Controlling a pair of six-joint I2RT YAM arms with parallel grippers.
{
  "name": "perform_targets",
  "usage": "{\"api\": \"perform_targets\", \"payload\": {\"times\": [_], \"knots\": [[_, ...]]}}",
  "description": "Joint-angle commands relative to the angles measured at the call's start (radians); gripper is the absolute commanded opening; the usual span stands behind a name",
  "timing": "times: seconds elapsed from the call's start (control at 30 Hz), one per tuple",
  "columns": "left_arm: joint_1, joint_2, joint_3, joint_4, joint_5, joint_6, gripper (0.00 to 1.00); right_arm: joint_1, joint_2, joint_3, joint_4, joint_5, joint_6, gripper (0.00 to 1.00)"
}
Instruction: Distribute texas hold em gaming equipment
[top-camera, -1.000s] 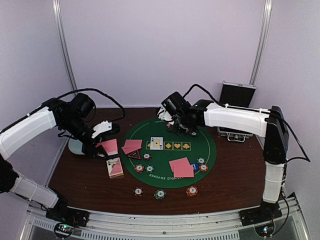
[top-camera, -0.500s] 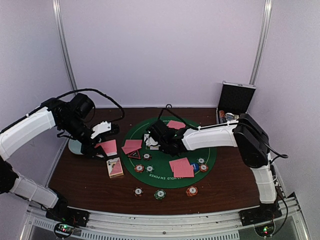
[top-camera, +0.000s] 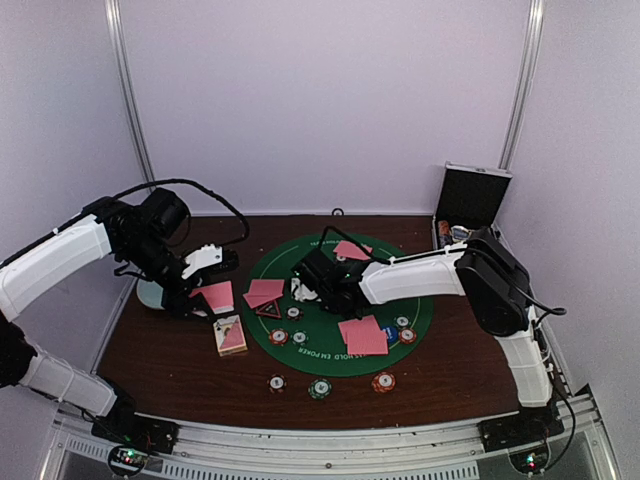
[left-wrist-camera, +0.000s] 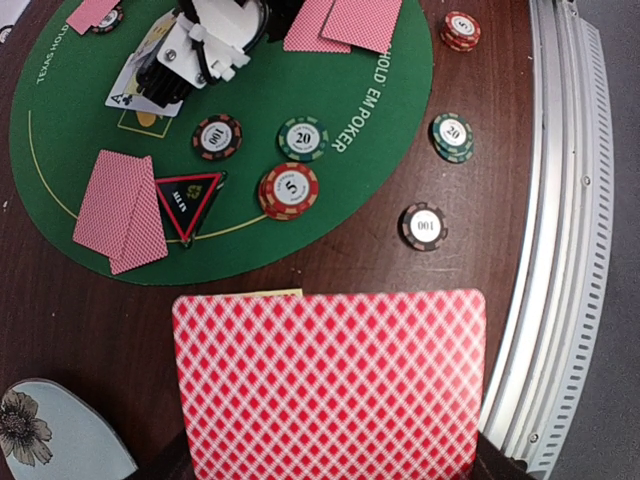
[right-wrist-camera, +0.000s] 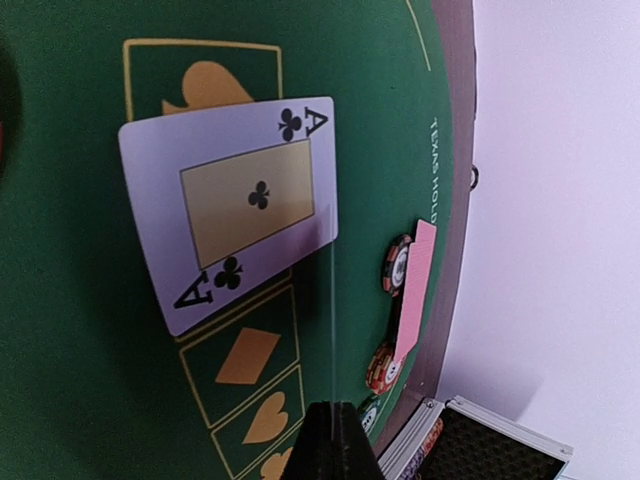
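My left gripper (top-camera: 199, 293) is closed around a pink-red-backed deck of playing cards (left-wrist-camera: 330, 385), held above the brown table left of the green mat (top-camera: 420, 300); the deck hides its fingers. My right gripper (right-wrist-camera: 333, 408) is shut on a card seen edge-on as a thin line (right-wrist-camera: 328, 310), low over the face-up ace of clubs (right-wrist-camera: 230, 210). In the top view it hangs over the mat's middle (top-camera: 303, 285). Face-down card pairs (left-wrist-camera: 122, 210) (top-camera: 362, 335) lie on the mat. The triangular marker (left-wrist-camera: 188, 195) and striped chips (left-wrist-camera: 289, 190) (left-wrist-camera: 302, 139) (left-wrist-camera: 217, 137) lie nearby.
A card box (top-camera: 230, 335) lies under my left gripper. More chips (top-camera: 276, 383) (top-camera: 319, 388) (top-camera: 383, 381) sit near the front edge. The pale blue dish (top-camera: 150, 293) is at the left. An open metal case (top-camera: 472, 200) stands at the back right. Another card (top-camera: 350, 250) rests on chips at the mat's far side.
The right arm has swung from the mat's far side to the left and nearer, over the ace, uncovering the far card. The left arm holds its deck in place.
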Motion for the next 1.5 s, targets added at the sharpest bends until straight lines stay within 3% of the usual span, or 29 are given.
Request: {"api": "perform_targets", "payload": {"times": [0.0,0.4,0.43,0.6,0.83,0.93,1.1,1.2,1.33,1.47], "knots": [[0.004,-0.015,0.008,0.015,-0.001,0.012,0.00,0.002,0.002,0.040,-0.128,-0.069,0.094,0.00],[0.004,-0.012,0.014,0.016,-0.009,0.005,0.00,0.006,-0.042,0.005,-0.154,-0.123,0.106,0.05],[0.004,-0.011,0.016,0.016,-0.009,0.005,0.00,0.007,-0.049,0.003,-0.156,-0.128,0.104,0.08],[0.004,-0.007,0.023,0.015,-0.007,0.005,0.00,0.012,-0.088,0.005,-0.184,-0.159,0.119,0.40],[0.004,-0.007,0.028,0.016,0.000,0.005,0.00,0.004,-0.168,0.031,-0.154,-0.151,0.178,0.56],[0.004,-0.010,0.031,0.016,-0.001,0.004,0.00,-0.012,-0.218,0.072,-0.165,-0.150,0.271,0.62],[0.004,-0.021,0.026,0.016,-0.002,0.006,0.00,-0.041,-0.268,0.189,-0.267,-0.140,0.473,0.98],[0.004,-0.024,0.026,0.016,0.001,0.007,0.00,-0.066,-0.326,0.184,-0.277,-0.193,0.647,1.00],[0.004,-0.029,0.030,0.017,0.002,0.007,0.00,-0.162,-0.351,0.263,-0.404,-0.467,0.943,1.00],[0.004,-0.029,0.032,0.016,0.004,0.011,0.00,-0.203,-0.331,0.318,-0.493,-0.610,1.010,1.00]]}}
